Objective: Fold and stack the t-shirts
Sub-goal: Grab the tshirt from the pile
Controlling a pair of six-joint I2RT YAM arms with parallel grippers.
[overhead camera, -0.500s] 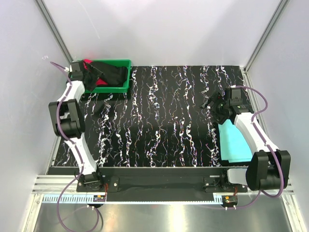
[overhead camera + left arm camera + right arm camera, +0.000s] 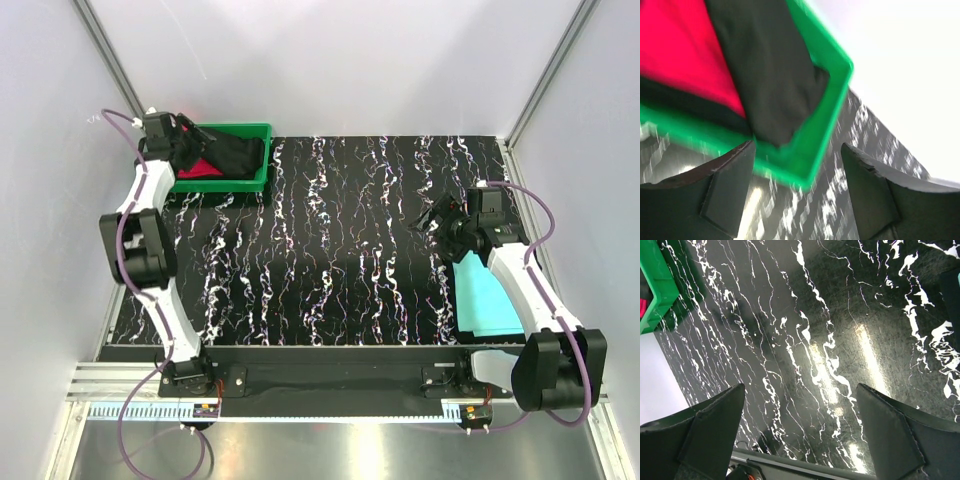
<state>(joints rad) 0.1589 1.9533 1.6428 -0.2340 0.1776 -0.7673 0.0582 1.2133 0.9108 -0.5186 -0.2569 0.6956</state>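
Left wrist view: left gripper spread wide, empty, over tray corner. Black shirt lies over red shirt inside. Likely best: pinch black cloth alone, lift clear of rim. Turquoise shirt looks folded, table's right side, under right arm; right gripper released. Roughly 1 of 3 done.

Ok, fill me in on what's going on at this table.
Two robot arms are working on t-shirts. The left gripper hovers open over the green tray at the far left corner of the table, where the black shirt lies partly over the red shirt. The right gripper is open above bare table, holding nothing. The turquoise shirt lies flat in a neat rectangle at the near right, partly under the right arm. Nothing is stacked on it yet.
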